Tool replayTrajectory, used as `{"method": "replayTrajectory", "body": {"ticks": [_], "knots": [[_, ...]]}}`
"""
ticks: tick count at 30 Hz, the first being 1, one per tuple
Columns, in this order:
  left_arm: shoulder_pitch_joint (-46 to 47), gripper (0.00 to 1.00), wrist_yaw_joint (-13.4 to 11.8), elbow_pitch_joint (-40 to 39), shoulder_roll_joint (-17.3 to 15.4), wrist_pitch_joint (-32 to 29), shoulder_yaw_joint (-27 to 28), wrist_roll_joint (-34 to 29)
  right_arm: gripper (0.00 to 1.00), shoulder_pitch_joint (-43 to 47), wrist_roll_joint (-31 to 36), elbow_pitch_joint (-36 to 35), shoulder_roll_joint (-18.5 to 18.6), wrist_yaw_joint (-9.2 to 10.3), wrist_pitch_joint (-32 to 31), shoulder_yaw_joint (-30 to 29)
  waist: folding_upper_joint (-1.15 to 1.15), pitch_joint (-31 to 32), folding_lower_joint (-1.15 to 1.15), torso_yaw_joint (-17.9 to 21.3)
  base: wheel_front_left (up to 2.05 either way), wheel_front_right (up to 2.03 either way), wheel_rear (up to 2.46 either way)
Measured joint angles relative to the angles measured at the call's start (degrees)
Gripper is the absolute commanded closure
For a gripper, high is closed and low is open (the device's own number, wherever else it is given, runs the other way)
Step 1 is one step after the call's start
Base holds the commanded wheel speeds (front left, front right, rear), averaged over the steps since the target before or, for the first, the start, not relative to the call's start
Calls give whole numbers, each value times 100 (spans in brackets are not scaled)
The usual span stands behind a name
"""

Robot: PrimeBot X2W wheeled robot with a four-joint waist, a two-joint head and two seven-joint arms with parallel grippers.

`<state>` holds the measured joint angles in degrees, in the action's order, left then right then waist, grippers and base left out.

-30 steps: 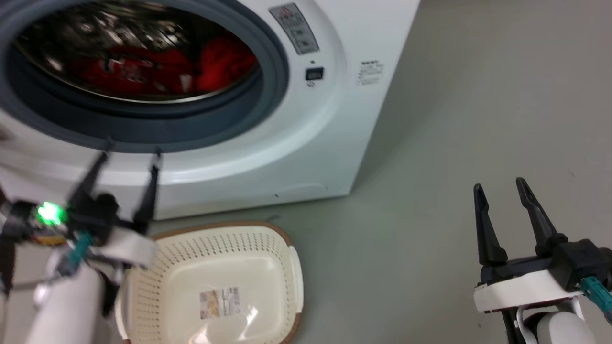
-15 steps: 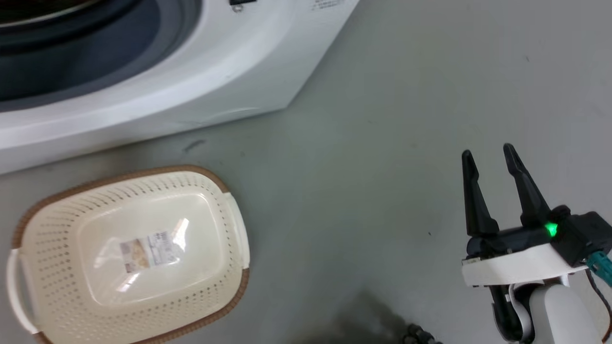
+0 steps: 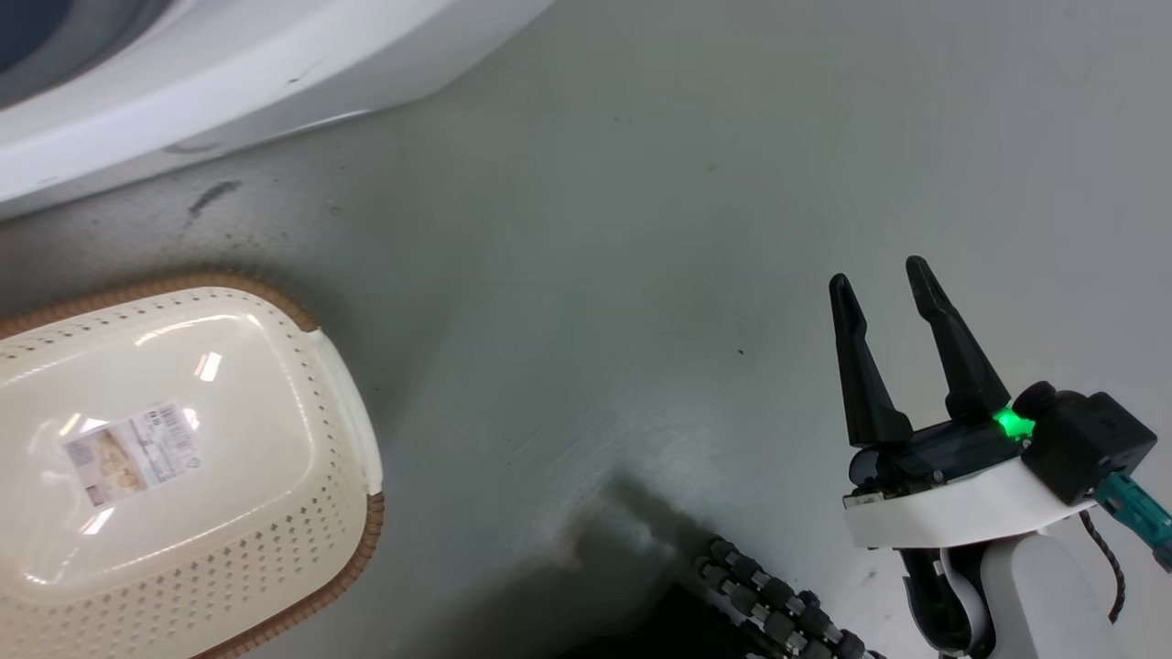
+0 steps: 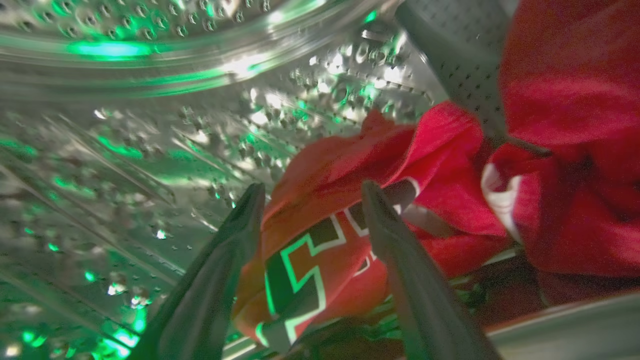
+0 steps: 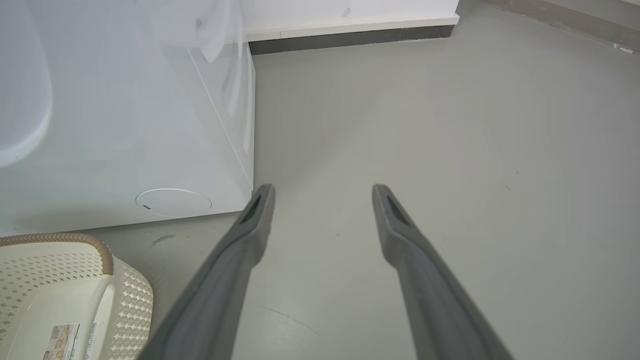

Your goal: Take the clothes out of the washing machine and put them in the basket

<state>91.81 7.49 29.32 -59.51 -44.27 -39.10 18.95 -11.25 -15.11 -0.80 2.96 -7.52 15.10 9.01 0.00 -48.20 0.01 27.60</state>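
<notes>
Left gripper (image 4: 312, 186) now in drum (image 4: 125, 150), jaws apart by clothes (image 4: 445, 150); right gripper (image 3: 879, 272), jaws apart; basket (image 3: 293, 540) empty.

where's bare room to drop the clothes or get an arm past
The basket holds nothing but a label. Open floor lies between it, the washing machine and the right gripper. Crowded: the drum, where clothes lie at the left gripper.

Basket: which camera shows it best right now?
The head view: the basket lies at lower left with its inside and sticker open to sight, its left end cut off by the frame. The right wrist view catches one corner near the washing machine. The left wrist view looks into the drum at the clothes.
</notes>
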Motion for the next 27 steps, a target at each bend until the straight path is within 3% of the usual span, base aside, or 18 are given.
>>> {"method": "replayTrajectory", "body": {"ticks": [5,10,18,19,20,27], "knots": [[427,0,1,170,-178,-623,-468,380,0,16,-56,-104,0,0,-1,48,0,-245,0,134,0,0,0],[726,0,1,375,-279,-778,-691,554,0,80,-57,-187,-1,0,-1,85,0,-359,-1,132,0,0,0],[860,2,1,676,-172,-926,-873,816,0,100,-107,-296,-1,0,-1,83,0,-458,-1,73,0,0,0],[872,80,1,703,-153,-929,-893,851,0,99,-108,-313,-1,0,0,85,0,-466,-1,67,0,0,0],[892,100,1,723,-135,-926,-903,900,0,98,-111,-332,-1,0,-1,85,0,-472,-1,62,0,0,0],[976,100,1,834,-132,-423,-1024,922,0,9,-113,-369,-1,0,-1,142,0,-460,-1,61,0,0,0]]}}
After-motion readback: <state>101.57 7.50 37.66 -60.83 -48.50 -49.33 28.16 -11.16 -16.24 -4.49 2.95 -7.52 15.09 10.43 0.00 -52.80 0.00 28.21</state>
